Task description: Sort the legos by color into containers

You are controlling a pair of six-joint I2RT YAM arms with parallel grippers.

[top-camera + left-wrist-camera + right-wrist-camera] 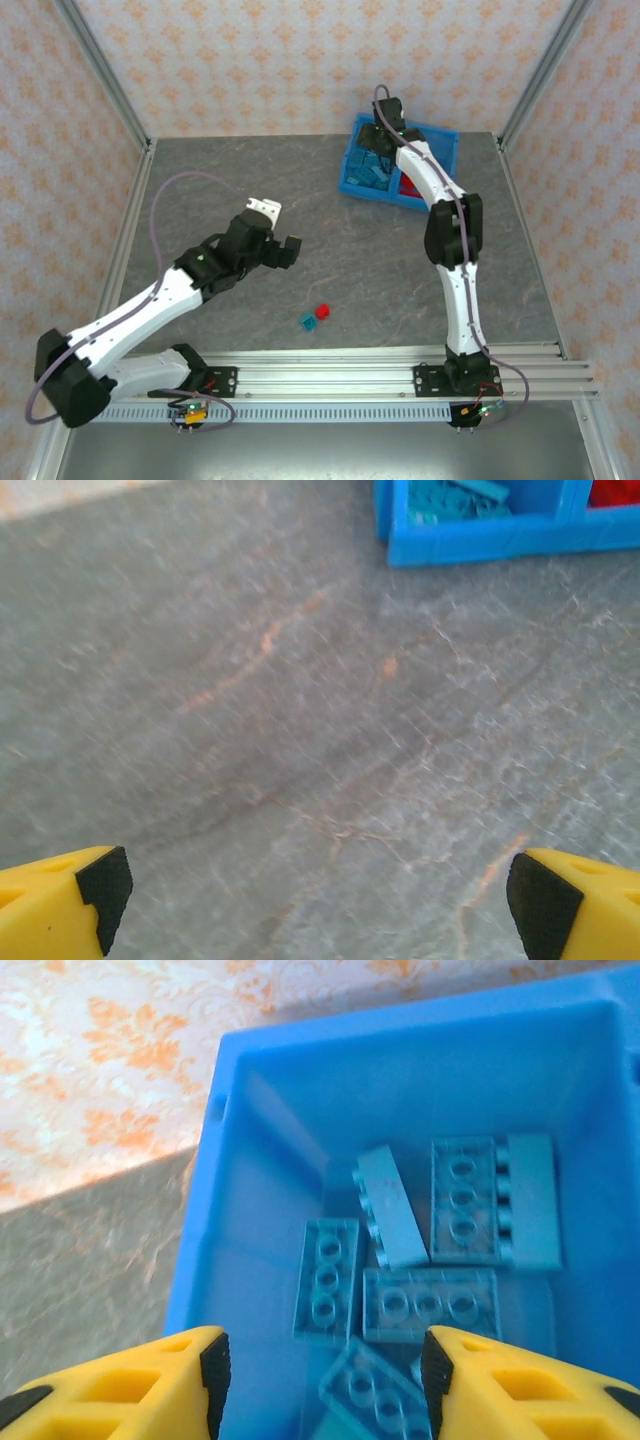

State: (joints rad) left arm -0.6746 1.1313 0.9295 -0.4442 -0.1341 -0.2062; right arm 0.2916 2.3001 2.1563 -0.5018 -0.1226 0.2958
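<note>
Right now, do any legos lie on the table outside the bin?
Yes, one red lego and one blue lego lie side by side on the table.

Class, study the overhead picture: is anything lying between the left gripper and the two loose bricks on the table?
Nothing visible does. Bare table lies between the open left gripper and the red brick and blue brick, which sit side by side, nearer the arm bases.

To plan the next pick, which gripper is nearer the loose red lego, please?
Left. Left gripper is nearby, beyond and left of the red lego; right gripper is over the bin.
</note>
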